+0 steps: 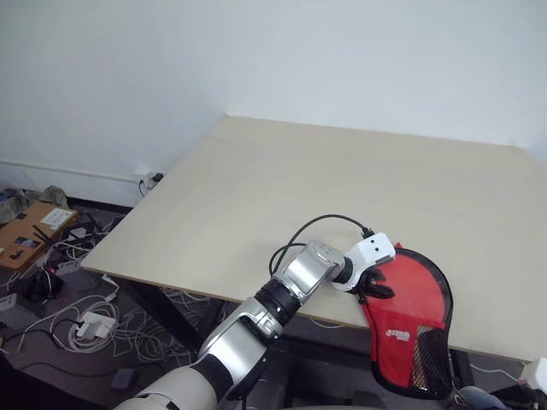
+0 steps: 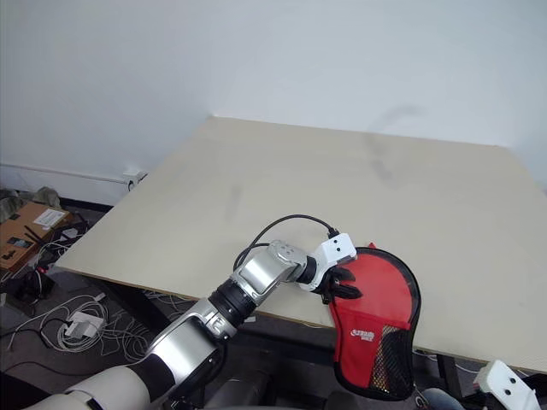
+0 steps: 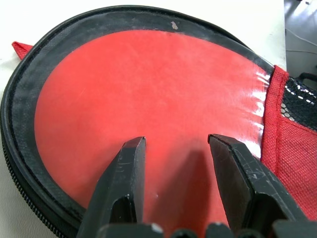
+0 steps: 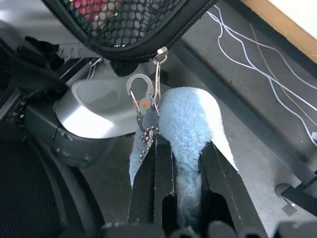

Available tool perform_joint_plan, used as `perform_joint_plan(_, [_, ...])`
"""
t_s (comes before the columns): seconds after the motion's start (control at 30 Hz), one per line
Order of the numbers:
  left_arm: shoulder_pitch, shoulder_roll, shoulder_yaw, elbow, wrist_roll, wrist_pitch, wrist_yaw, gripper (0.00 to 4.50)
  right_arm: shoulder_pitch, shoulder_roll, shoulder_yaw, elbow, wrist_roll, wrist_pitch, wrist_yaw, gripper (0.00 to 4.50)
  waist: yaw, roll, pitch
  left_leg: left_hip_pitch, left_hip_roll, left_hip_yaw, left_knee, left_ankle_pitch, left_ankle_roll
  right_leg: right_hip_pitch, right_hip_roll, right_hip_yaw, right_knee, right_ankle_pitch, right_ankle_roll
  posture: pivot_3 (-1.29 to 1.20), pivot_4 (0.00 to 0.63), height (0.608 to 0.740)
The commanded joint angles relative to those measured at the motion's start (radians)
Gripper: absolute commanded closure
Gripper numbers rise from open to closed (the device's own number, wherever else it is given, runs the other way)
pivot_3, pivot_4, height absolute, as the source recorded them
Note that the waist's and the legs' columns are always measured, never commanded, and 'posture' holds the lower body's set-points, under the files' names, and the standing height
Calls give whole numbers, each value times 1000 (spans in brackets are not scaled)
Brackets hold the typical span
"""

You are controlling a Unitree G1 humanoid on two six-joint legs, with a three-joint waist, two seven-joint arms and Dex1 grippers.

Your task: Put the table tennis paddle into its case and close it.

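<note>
**Case overhanging the counter's near edge, both grippers engaged**

Head view: case [image 1: 408,320] lies at the counter's [image 1: 342,196] near edge, its mesh end hanging off. Left gripper [image 1: 376,286] rests on it.

Left wrist view: fingers [image 3: 124,183] half-spread against the clear window, red face beneath.

Right wrist view: right gripper [image 4: 176,163] clamped on a blue fluffy pull [image 4: 185,124] clipped to the zipper.

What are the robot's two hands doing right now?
Left gripper: open, fingers pressing down on the red case.
Right gripper: shut on the fluffy blue charm that hangs from the case's zipper.
</note>
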Motion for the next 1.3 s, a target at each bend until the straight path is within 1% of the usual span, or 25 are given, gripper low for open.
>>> perform_joint_plan(0.03, [21,6,-27,99,33,46,12,2381,58,-12,-54,13,-36,-31,44,4453,0,0,0,0,-1,0,0,0,1,0,0,0,-1,0,0,0,0,740])
perform_joint_plan(0.1, [20,7,-27,99,33,44,11,2381,71,-6,-63,5,-40,-33,38,4454,1,0,0,-1,-2,0,0,-1,2,0,-2,0,-1,-1,2,0,0,740])
perform_joint_plan(0.17, [18,8,-25,101,34,37,12,2381,50,0,-68,-7,-44,-1,-11,4454,1,0,0,-1,-3,0,0,-1,2,0,-2,0,-1,-2,3,0,0,740])
perform_joint_plan(0.23, [16,9,-24,103,34,30,11,2381,20,4,-75,-24,6,77,-35,3718,1,0,0,-1,-3,0,0,-1,2,0,-2,-1,-1,-2,3,0,0,740])
perform_joint_plan(0.27, [17,9,-25,102,34,29,11,2381,14,5,-73,-34,18,82,-31,3479,1,0,0,-1,-3,0,1,-1,2,0,-2,-1,-1,-2,3,0,0,740])
perform_joint_plan(0.37, [25,15,-39,96,40,19,1,2381,-8,14,-83,-69,33,81,-35,2406,1,0,0,-1,-3,0,1,-1,2,0,-3,-1,-1,-2,3,0,0,740])
perform_joint_plan(0.5, [15,22,-28,104,40,5,-4,2381,-48,5,-161,-82,61,107,-32,1009,0,0,0,-1,-2,1,1,-1,2,0,-3,-2,-1,-2,3,0,0,740])
perform_joint_plan(0.7, [-6,41,5,121,33,-18,-14,2381,-172,-29,-291,-107,150,203,-42,1009,-12,0,0,-1,-1,4,2,-1,2,0,-4,-2,0,-2,3,0,0,740])
perform_joint_plan(0.77, [-7,53,30,113,21,-18,-21,2381,-271,-49,-312,-119,211,262,-84,1009,-20,0,0,-1,0,6,2,-1,2,0,-4,-2,0,-2,3,0,0,740])
perform_joint_plan(0.83, [-4,75,50,90,8,-20,-43,2381,-376,-57,-310,-123,276,319,-129,1009,-29,0,1,-1,1,8,2,-1,2,-1,-5,-3,-1,-2,3,0,0,740])
perform_joint_plan(0.97, [-4,140,127,-29,-64,15,-110,2381,-558,-51,-226,-121,349,393,-208,1009,-46,2,4,-2,3,10,2,-1,2,-2,-6,-3,-1,-2,3,0,0,740])
perform_joint_plan(1.03, [8,201,160,-122,-103,27,-154,2381,-625,-47,-161,-124,355,406,-240,1009,-50,5,9,-2,2,9,2,-1,2,-3,-6,-3,0,-1,3,0,0,740])
perform_joint_plan(1.1, [28,287,195,-232,-148,47,-208,2381,-693,-35,-84,-125,353,406,-271,1009,-53,7,10,-2,1,8,1,-1,2,-4,-5,-2,0,1,3,0,0,740])
perform_joint_plan(1.17, [54,385,235,-336,-195,70,-259,2381,-769,-12,-7,-119,354,405,-309,1009,-50,11,13,-2,1,5,1,-1,3,-6,-3,-2,1,4,3,0,0,740])
perform_joint_plan(1.2, [70,429,252,-378,-214,78,-280,2381,-793,-2,24,-123,354,404,-320,1009,-50,12,13,-2,1,2,1,-1,3,-7,-1,-2,1,4,5,0,0,740])
perform_joint_plan(1.23, [86,473,266,-416,-230,83,-297,2381,-810,6,52,-131,355,404,-327,1009,-48,13,13,-2,0,-1,2,-1,2,-7,0,-2,1,5,4,0,0,740])
perform_joint_plan(1.3, [139,585,311,-506,-265,89,-339,2381,-846,21,114,-129,352,396,-332,1009,-43,12,14,-2,-3,-4,1,0,2,-6,1,-2,1,4,5,0,0,740])
